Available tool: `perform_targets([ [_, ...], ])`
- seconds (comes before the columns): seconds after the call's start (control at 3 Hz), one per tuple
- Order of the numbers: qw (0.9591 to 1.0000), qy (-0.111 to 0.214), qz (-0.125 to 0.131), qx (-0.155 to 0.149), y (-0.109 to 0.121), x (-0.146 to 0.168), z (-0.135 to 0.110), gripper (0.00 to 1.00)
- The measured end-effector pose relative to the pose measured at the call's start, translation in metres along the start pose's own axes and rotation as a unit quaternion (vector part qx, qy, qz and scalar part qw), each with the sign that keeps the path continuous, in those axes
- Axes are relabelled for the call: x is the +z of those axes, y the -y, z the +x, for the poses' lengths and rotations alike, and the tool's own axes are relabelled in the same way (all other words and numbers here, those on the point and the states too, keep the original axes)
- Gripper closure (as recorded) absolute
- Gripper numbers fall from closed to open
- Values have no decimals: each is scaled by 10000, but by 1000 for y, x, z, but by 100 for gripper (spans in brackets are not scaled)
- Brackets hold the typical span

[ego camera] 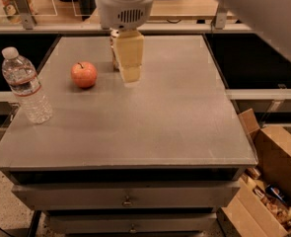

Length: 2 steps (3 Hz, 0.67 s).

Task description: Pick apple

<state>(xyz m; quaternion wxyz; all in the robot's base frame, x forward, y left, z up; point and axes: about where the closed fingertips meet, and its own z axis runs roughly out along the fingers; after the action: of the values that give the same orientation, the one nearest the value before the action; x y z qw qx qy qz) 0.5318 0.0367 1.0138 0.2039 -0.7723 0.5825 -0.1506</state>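
The apple point(84, 74), small, round and orange-red with a short dark stem, sits on the grey table point(184, 122) at the back left. My gripper point(130, 73) hangs from the white arm above the table's back middle, just right of the apple and about a hand's width from it. It holds nothing that I can see. The golden-tan drink can point(114, 53) stands behind the gripper and is almost wholly hidden by it.
A clear plastic water bottle point(25, 85) stands upright near the table's left edge, in front of the apple. Open cardboard boxes point(278, 177) sit on the floor to the right of the table. Drawers run below the tabletop.
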Motion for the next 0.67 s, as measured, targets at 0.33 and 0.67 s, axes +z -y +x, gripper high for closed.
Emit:
perform_targets([
  [0.33, 9998, -49, -3, -193, 13, 34, -31, 0],
  [0.67, 9992, 44, -206, -336, 17, 68, -57, 0],
])
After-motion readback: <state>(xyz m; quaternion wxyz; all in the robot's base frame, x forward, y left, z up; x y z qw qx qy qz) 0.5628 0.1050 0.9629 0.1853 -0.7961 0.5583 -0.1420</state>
